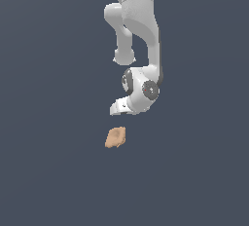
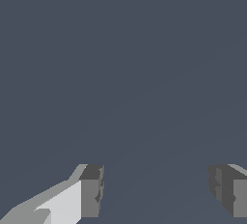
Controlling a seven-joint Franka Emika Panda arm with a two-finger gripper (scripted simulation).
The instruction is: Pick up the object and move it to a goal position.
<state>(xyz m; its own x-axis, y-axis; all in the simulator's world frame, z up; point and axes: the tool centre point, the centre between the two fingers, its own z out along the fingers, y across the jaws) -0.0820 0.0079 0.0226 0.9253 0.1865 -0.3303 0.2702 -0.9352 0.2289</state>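
The tool [image 2: 157,189] is spread wide with nothing between its fingers. It hangs apart from the tan-orange lumpy blob [image 1: 115,137] on the dark worktop [image 1: 48,171].

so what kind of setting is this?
Almost certainly a bare simulator scene: flat, featureless dark grey-blue floor, a white arm whose open gripper holds nothing, and one tan lumpy object.

No text, label, brand, number or sign can be read anywhere.
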